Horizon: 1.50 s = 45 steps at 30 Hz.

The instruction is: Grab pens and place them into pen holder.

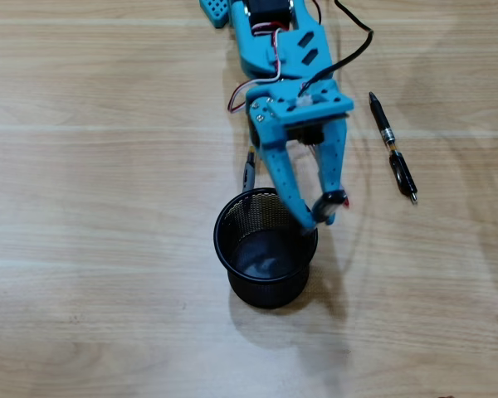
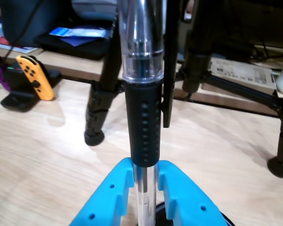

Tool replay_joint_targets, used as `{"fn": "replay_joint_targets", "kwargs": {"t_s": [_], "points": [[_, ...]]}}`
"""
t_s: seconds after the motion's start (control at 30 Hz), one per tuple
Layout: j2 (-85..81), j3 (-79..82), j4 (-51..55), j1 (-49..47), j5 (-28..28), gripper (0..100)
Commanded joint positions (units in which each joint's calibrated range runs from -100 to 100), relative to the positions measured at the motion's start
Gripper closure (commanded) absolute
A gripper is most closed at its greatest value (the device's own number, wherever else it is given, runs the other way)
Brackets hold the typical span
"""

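On the wooden table point(image 1: 83, 207), seen from overhead, the blue arm point(image 1: 278, 41) reaches down to the black mesh pen holder point(image 1: 267, 249). Its gripper point(image 1: 319, 217) sits over the holder's right rim, fingers clenched on a clear pen with a black grip point(image 2: 142, 127), upright in the wrist view. A black pen point(image 1: 392, 147) lies well right; another dark pen point(image 1: 249, 168) lies just left of the arm.
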Motion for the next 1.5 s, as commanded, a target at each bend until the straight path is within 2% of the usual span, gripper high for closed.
{"fn": "replay_joint_targets", "kwargs": {"t_s": [0.0,0.47,0.67,0.87,1.0,1.13,1.4,1.47], "points": [[-0.5,0.6,-2.0,2.8,1.3,98],[-0.4,5.8,-2.0,6.0,1.9,98],[-1.0,6.9,-1.4,5.3,-0.2,82],[-3.4,7.3,-0.3,5.1,0.2,82],[-8.5,6.4,12.0,5.1,0.5,82],[-15.8,5.8,25.0,6.0,3.8,82],[-28.8,5.8,51.2,7.7,7.0,98],[-31.0,6.3,55.9,8.0,7.1,98]]}}
